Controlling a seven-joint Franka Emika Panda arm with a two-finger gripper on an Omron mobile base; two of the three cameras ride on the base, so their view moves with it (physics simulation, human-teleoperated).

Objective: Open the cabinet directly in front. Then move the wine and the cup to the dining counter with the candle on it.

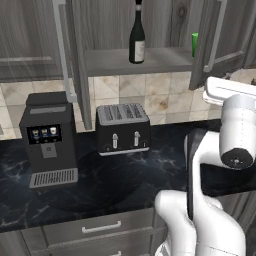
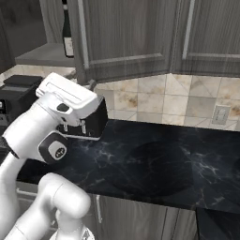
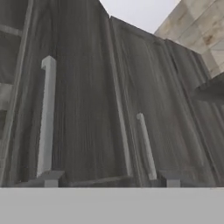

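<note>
**Cabinet standing open, one bottle and one cup sitting on its shelf**

The cabinet is showing two doors swung open in the left base view, one at the upper left and one at the upper right of the frame, each carrying one long silver bar handle; one inner shelf is lying bare between them; one wine bottle is standing upright on that shelf near the top centre of the frame; one green cup is standing on the same shelf well to the right of the bottle, half hidden behind the edge of the right door; in the right base view the bottle is showing again at the upper left, beside the open door's edge.

On the black counter below, one coffee machine is sitting at the left of the frame and one toaster is sitting just right of it, apart from it; two drawer handles are showing along the bottom.

In the hand view the two finger tips are rising at the bottom edge, standing wide apart and holding nothing; they are pointing at a door face with two vertical bar handles, and whether they are touching it I cannot tell.
</note>
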